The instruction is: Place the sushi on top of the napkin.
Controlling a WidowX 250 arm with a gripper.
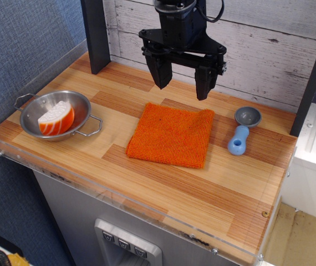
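The sushi (56,118), orange with white stripes over a white base, lies tilted inside the steel two-handled bowl (80,105) at the left of the table. The napkin (171,134), a square orange knitted cloth, lies flat at the table's middle with nothing on it. My gripper (183,85) hangs open and empty above the napkin's far edge, its two black fingers (161,75) spread wide, well to the right of the bowl.
A grey scoop with a blue handle (241,131) lies to the right of the napkin. A dark post (96,34) stands at the back left before the white plank wall. A clear acrylic lip (119,191) edges the table's front and left.
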